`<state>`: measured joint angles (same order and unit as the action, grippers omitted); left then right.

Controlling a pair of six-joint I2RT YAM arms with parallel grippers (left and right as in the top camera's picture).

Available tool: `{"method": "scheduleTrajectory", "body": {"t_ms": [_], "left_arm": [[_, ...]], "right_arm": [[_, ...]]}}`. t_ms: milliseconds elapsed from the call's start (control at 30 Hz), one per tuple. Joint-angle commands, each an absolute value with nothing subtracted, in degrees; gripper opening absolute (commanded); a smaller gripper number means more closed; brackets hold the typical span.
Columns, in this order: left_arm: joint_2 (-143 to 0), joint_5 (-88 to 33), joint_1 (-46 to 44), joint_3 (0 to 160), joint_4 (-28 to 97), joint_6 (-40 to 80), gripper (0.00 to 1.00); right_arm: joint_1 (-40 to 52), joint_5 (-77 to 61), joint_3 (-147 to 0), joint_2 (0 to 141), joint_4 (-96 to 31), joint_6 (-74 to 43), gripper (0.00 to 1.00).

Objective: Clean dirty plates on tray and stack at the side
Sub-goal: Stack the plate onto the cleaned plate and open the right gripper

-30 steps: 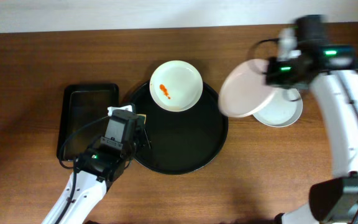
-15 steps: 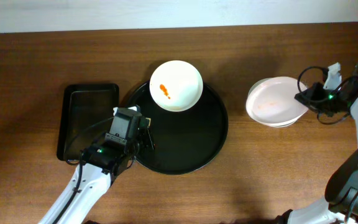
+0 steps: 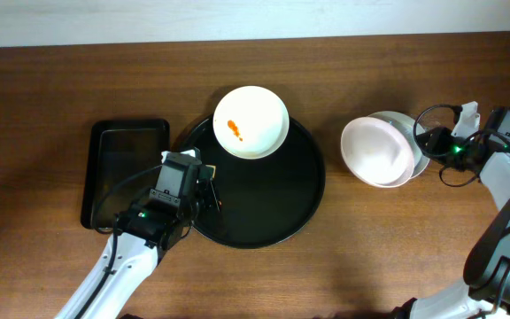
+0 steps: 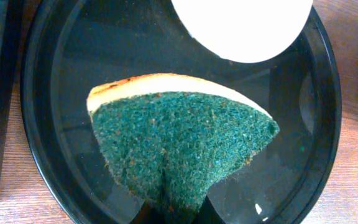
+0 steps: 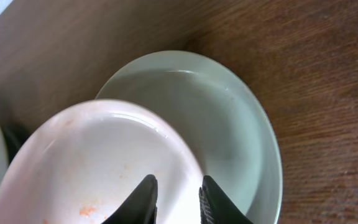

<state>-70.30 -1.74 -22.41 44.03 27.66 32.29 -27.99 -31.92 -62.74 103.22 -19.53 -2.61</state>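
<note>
Lately changed: the right gripper (image 5: 177,182), which a second ago carried the held plate (image 3: 374,152) high and tilted above the table, has brought it down onto the lower plate (image 5: 229,124) at the right side, overhanging it toward the tray. Its fingers are opening astride the near rim, no longer pinching it. Whether the plate's full weight rests below is hard to tell. Faint orange traces remain on its face.

Meaning: the second plate is all but stacked, and release is under way.

Unchanged: the left gripper (image 3: 207,188) is clamped on the sponge (image 4: 185,143), green side showing, above the round tray (image 3: 264,221).

Count:
- Plates, three: two at the side, and one smeared plate (image 3: 251,121) on the round tray's far edge, uncleaned.
- Trays, two: one round, one rectangular tray (image 3: 127,151).
- Sponge, one.
- Grippers, two.
</note>
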Motion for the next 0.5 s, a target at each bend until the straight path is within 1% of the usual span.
{"method": "scheduleTrajectory", "body": {"t_ms": [0,33,67,100,133,200,267,300,333,367,400,433,467], "left_arm": [[-70.39,-2.20,-22.11,44.18,27.49,31.16,0.00],[-70.39,-2.20,-22.11,44.18,27.49,31.14,0.00],[-70.39,-2.20,-22.11,44.18,27.49,31.14,0.00],[-70.39,-2.17,-22.11,44.18,27.49,31.14,0.00],[-70.39,-2.17,-22.11,44.18,27.49,31.14,0.00],[-70.39,-2.11,-22.11,44.18,27.46,31.16,0.00],[-70.39,-1.67,-22.11,44.18,27.46,31.16,0.00],[-70.39,-1.72,-22.11,44.18,27.49,31.14,0.01],[-70.39,-1.72,-22.09,44.18,27.51,31.14,0.03],[-70.39,-1.69,-22.04,44.18,27.51,31.11,0.11],[-70.39,-1.54,-22.04,44.18,27.49,31.11,0.13],[-70.39,-1.15,-22.04,44.18,27.51,30.30,0.12],[-70.43,-1.15,-22.06,44.18,27.57,28.36,0.07]], "right_arm": [[-28.27,-29.12,-62.13,105.16,-17.80,-2.44,0.24],[-28.27,-28.67,-62.15,105.16,-17.63,-2.44,0.24],[-28.21,-29.32,-62.54,105.14,-17.06,-3.51,0.30],[-28.03,-31.07,-64.18,105.14,-17.93,-3.68,0.31],[-27.64,-32.18,-66.87,105.08,-20.99,-3.42,0.32],[-24.77,-32.25,-74.37,104.97,-31.94,1.15,0.39],[-18.26,-27.38,-81.45,104.97,-41.82,3.22,0.47],[-14.90,-25.45,-83.37,104.97,-44.47,4.16,0.50],[-11.70,-24.99,-84.38,104.97,-46.04,5.58,0.54],[-7.35,-24.77,-84.77,104.97,-46.54,5.78,0.62],[-4.67,-24.80,-84.77,104.97,-46.50,5.45,0.63],[-1.98,-24.80,-84.77,104.97,-46.57,4.56,0.63],[-0.47,-24.82,-84.77,104.97,-46.72,3.53,0.64]]}}
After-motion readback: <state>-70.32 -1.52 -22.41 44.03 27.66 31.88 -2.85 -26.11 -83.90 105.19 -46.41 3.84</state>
